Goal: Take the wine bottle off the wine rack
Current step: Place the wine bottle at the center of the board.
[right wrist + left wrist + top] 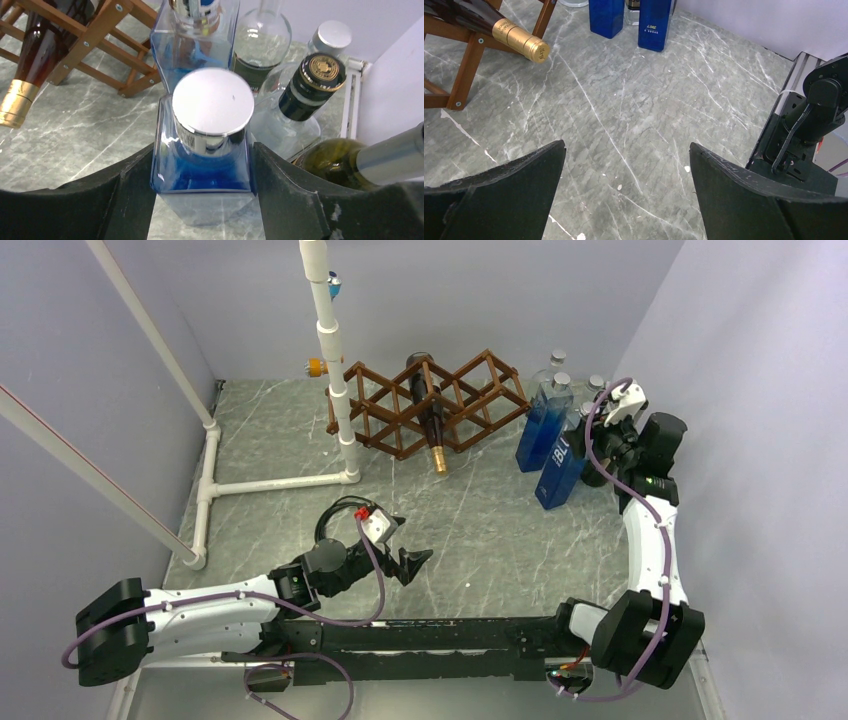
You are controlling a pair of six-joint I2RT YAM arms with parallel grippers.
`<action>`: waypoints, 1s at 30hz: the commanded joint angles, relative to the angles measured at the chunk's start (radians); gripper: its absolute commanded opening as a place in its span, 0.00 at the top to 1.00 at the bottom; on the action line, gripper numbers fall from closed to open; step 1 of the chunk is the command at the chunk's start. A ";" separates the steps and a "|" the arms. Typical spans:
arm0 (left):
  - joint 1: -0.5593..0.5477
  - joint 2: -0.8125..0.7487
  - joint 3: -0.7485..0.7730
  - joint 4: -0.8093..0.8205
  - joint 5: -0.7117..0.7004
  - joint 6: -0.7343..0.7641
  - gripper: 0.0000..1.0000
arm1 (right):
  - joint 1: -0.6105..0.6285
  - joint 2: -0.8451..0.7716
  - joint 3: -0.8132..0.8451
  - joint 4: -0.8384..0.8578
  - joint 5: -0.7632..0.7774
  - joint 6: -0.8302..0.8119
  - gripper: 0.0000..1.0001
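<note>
Right gripper (202,150) is opening around the blue bottle (212,102), not the wine bottle (42,55) in the rack (85,37) ahead-left; lifting may topple the crowded neighbouring bottles (310,80). Left gripper (627,150) gapes empty.

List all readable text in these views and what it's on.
"BL": white letters on the near blue bottle, rest unclear.
Small white print on a blue bottle, left wrist view: too blurred.
Gold foil on the wine bottle: print too small.
Gold emblem on the black cap: unreadable.
</note>
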 commanded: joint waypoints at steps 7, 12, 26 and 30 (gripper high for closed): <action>0.007 0.002 0.033 0.020 0.032 -0.033 0.01 | -0.010 -0.036 0.048 0.065 -0.089 -0.010 0.17; 0.009 -0.003 0.042 0.008 0.039 -0.043 0.01 | -0.010 -0.054 0.095 -0.012 -0.117 -0.025 0.08; 0.030 0.005 0.103 -0.063 0.062 -0.116 0.01 | -0.011 -0.070 0.313 -0.265 -0.180 -0.075 0.00; 0.047 0.005 0.121 -0.079 0.077 -0.151 0.00 | -0.010 -0.062 0.409 -0.379 -0.246 -0.103 0.00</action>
